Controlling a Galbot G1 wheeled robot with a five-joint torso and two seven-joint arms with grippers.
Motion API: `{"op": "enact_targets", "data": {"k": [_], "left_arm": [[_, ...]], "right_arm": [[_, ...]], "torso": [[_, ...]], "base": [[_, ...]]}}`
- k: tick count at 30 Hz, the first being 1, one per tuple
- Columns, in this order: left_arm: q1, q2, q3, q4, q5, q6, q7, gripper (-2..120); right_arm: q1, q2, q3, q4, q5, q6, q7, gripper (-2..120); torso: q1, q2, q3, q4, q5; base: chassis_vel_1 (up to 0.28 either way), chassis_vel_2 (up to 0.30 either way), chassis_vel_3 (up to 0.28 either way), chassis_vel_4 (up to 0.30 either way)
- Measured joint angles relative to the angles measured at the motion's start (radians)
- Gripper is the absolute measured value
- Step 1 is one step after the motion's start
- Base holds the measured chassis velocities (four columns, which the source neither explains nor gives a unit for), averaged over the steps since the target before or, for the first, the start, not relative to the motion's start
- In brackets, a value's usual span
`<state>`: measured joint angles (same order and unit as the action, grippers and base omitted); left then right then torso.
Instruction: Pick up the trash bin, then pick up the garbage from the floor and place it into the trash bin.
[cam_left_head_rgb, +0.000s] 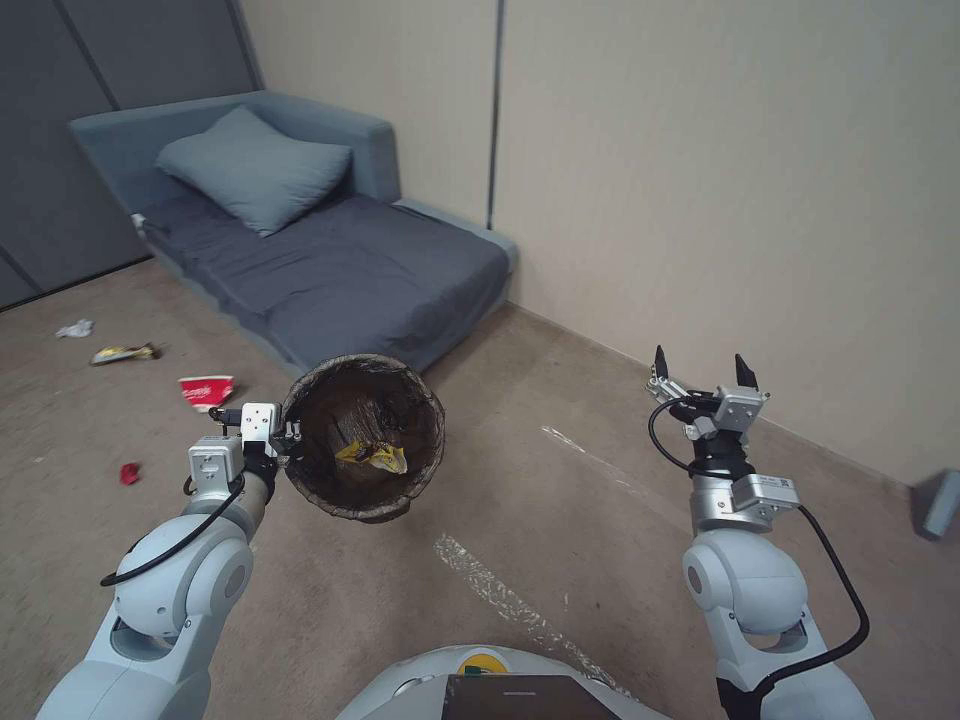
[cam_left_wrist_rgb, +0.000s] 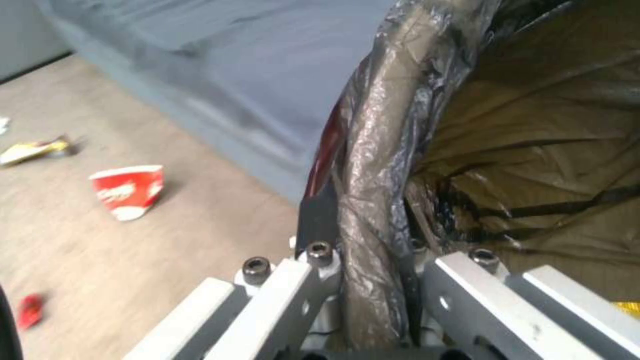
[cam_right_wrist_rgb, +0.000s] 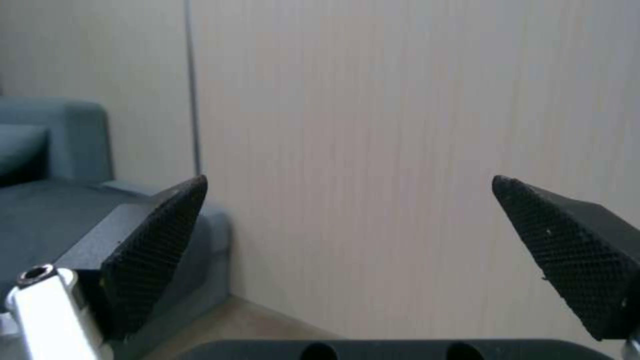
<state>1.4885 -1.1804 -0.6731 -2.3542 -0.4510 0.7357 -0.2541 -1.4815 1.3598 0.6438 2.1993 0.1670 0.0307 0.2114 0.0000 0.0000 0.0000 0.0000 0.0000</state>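
Observation:
My left gripper is shut on the rim of the trash bin, holding it above the floor with its dark bag lining tilted toward me. A yellow wrapper lies inside the bin. In the left wrist view the bagged rim of the trash bin is clamped between the fingers. Garbage lies on the carpet to the left: a red-and-white paper cup, a small red scrap, a yellow wrapper and a white tissue. My right gripper hangs open and empty at the right, facing the wall.
A blue-grey sofa bed with a pillow stands against the beige wall behind the bin. Pale tape lines cross the carpet in front of me. A grey object sits at the far right edge.

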Motion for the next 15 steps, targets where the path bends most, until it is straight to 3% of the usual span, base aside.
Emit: {"op": "enact_targets", "data": {"k": [15], "left_arm": [[-0.002,0.007,0.003,0.003,0.000,0.000,0.004,0]], "right_arm": [[0.010,-0.004,0.002,-0.016,-0.003,-0.001,0.000,100]], "torso": [[0.000,0.000,0.000,0.0000,0.0000]], "base": [[0.115,0.118,0.117,0.123]]}}
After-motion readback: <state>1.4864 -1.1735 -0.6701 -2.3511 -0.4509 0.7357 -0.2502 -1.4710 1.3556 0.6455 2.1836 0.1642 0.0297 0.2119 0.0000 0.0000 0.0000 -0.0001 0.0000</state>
